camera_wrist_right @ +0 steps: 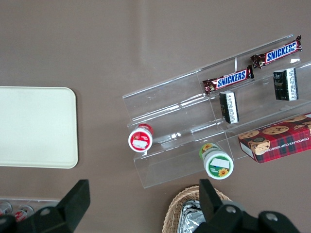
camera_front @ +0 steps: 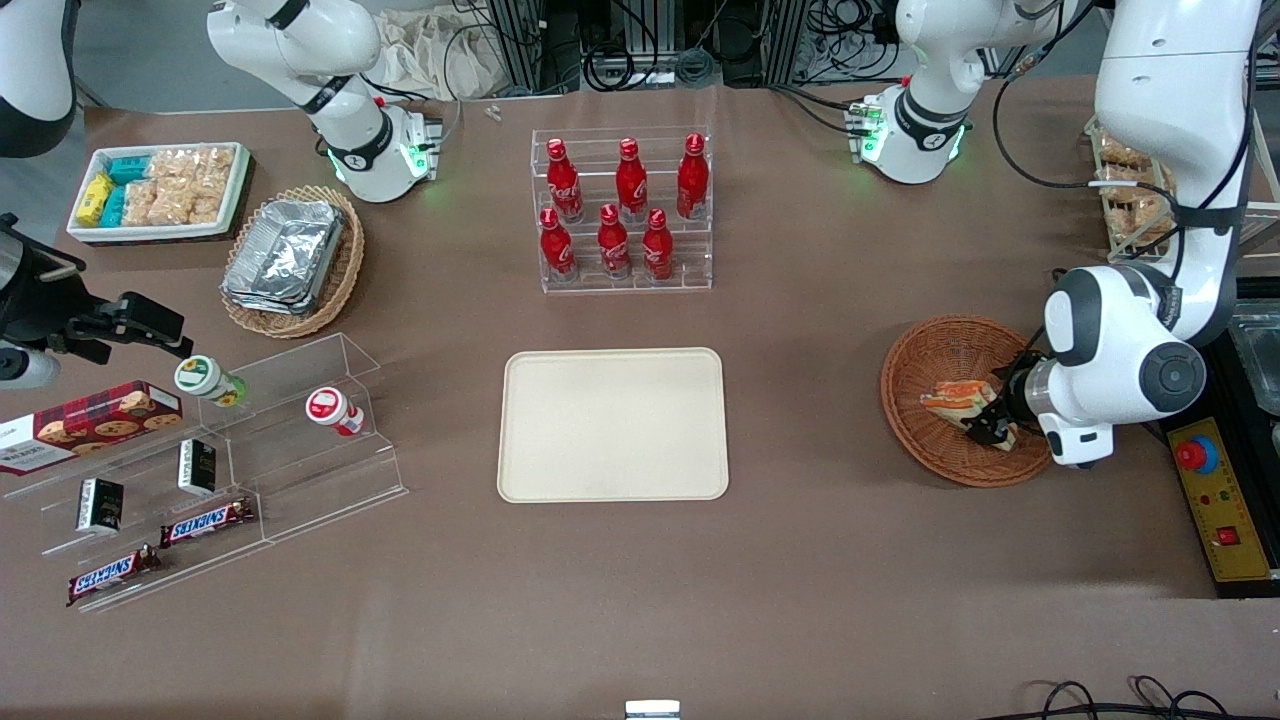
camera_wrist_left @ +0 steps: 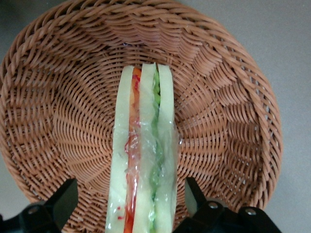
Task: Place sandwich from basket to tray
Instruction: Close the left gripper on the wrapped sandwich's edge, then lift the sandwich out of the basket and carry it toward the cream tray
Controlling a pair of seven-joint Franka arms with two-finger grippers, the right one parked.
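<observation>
Brown cloth covers the whole table (camera_front: 620, 590), and the cream-beige tray (camera_front: 613, 424) at its middle serves as the landmark. Nearer the front camera than the tray, toward the parked arm's end, a clear acrylic step rack (camera_front: 230, 470) carries 2 Snickers bars (camera_front: 205, 521), 2 small dark packets (camera_front: 197, 466), a red cookie box (camera_front: 85, 424) and 2 small lidded cups (camera_front: 335, 410).

Level with the tray, toward the working arm's end of the table, sits the reddish-brown wicker basket (camera_front: 925, 440). The sandwich (camera_wrist_left: 143, 160) lies in this basket, a plastic-wrapped wedge showing white bread with orange, red and green layers. The gripper (camera_front: 990, 420) is above the basket, over the sandwich. In the left wrist view its 2 black fingers (camera_wrist_left: 60, 201) stand spread, 1 on each side of the wedge with a gap of basket weave showing between each finger and the wrap, so nothing is clamped.

Farther from the front camera than the tray stands a clear tiered stand (camera_front: 623, 215) with 6 red cola bottles (camera_front: 628, 180). Toward the parked arm's end are a paler wicker basket (camera_front: 340, 270) of foil containers (camera_front: 285, 255) and a white bin of snack packets (camera_front: 160, 190).
</observation>
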